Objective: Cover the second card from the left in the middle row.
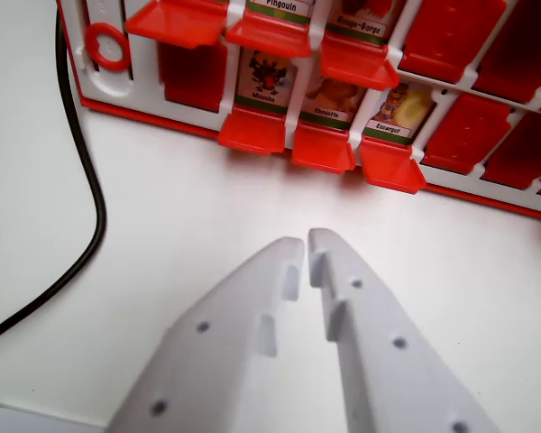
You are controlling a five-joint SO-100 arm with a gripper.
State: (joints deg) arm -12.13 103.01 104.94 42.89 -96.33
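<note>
A red and white card board (135, 99) lies across the top of the wrist view. Its nearest row shows three uncovered picture cards: "Mouche" (264, 79), "Chouette" (330, 97) and "Escargot" (396, 113). Each has a red flap folded down in front, for example the flap (252, 132) below "Mouche". The slot (191, 77) left of "Mouche" is covered in red. The row behind shows "Pingouin" (284, 7) and "Rouge-Gorge" (359, 23). My white gripper (305, 242) hovers over the table short of the board, shut, with only a thin slit between its tips and nothing held.
A black cable (95, 207) curves down the left side of the white table. A red ring (106, 45) sits at the board's left corner. Covered red slots (473, 131) fill the board's right part. Bare table separates the gripper from the board.
</note>
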